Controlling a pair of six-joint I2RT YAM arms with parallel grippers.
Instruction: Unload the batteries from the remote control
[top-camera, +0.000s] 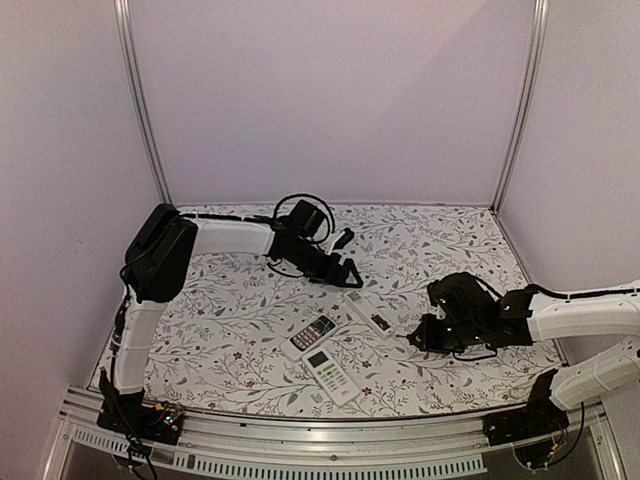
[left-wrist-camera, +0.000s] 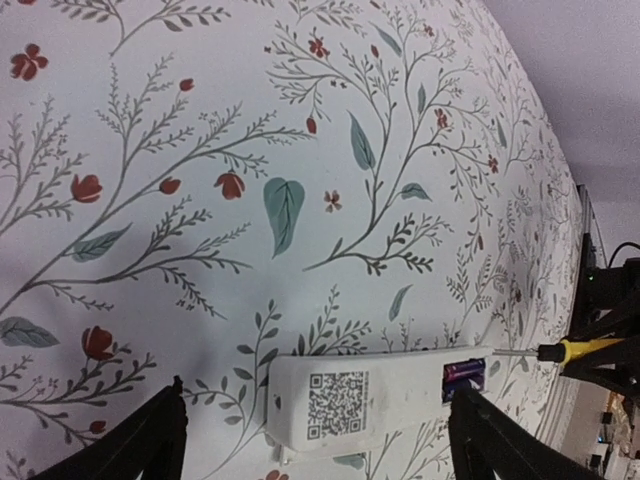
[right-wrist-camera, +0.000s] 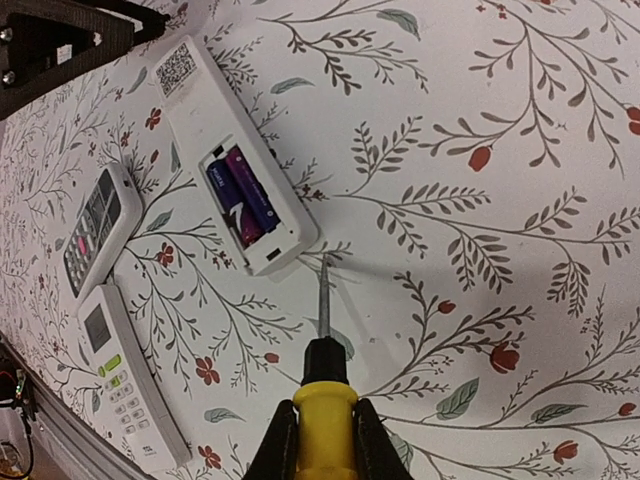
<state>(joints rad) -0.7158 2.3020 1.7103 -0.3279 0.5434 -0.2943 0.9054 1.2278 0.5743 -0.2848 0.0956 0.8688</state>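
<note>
Face-down white remote (right-wrist-camera: 235, 160) lies on the floral table cover (right-wrist-camera: 500, 150), battery cover off. Two batteries (right-wrist-camera: 240, 195), dark purple with red ends, sit side by side in the open compartment. Right gripper (right-wrist-camera: 322, 425) is clamped on a yellow-handled screwdriver (right-wrist-camera: 323, 390); its tip is on the cover just beside the remote's compartment end, contact with the remote unclear. Left gripper (left-wrist-camera: 318, 395) is spread wide and empty by the QR-code end. A dark-keyed remote (right-wrist-camera: 95, 225) and a white display remote (right-wrist-camera: 125, 380) lie face up nearby.
</note>
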